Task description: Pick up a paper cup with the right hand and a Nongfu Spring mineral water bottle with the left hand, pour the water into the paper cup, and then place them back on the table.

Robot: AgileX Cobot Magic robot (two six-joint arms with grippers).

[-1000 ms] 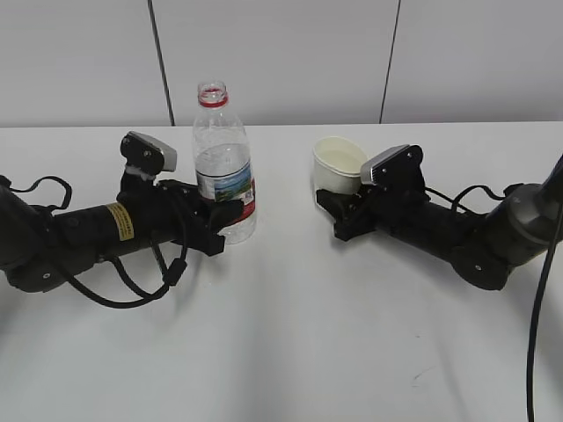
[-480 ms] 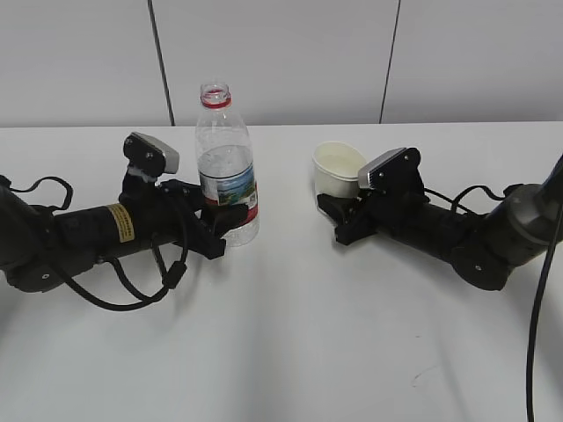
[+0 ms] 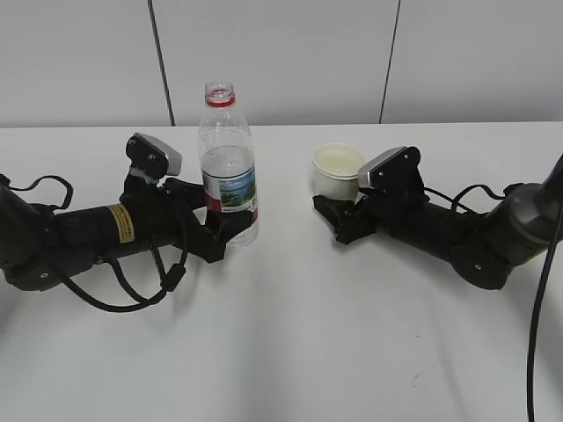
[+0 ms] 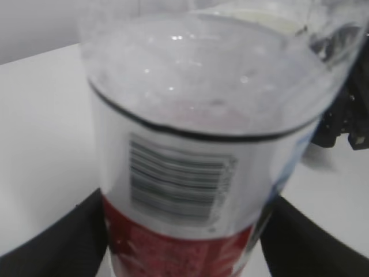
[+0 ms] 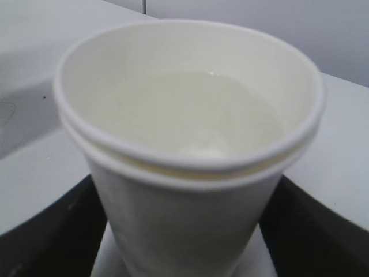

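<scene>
The Nongfu Spring bottle [image 3: 229,167] stands upright left of centre, uncapped, with its red neck ring and red-and-white label. My left gripper [image 3: 222,230] is shut on its lower body; in the left wrist view the bottle [image 4: 190,144] fills the space between both fingers [image 4: 75,242]. The paper cup [image 3: 339,171] is upright right of centre and holds water [image 5: 190,109]. My right gripper [image 3: 339,211] is shut on its lower half; in the right wrist view the cup [image 5: 184,219] sits between the two fingers [image 5: 300,231]. Bottle and cup are low on the white table [image 3: 290,352].
Both arms lie low along the table, with a cable loop by the left arm [image 3: 132,294] and a cable at the right edge [image 3: 537,334]. A small dark scuff [image 3: 413,378] marks the front right. A panelled wall rises behind the table.
The bottle has shifted slightly right and stands straighter. The cup has come down a little and levelled. Both grips are unchanged.
</scene>
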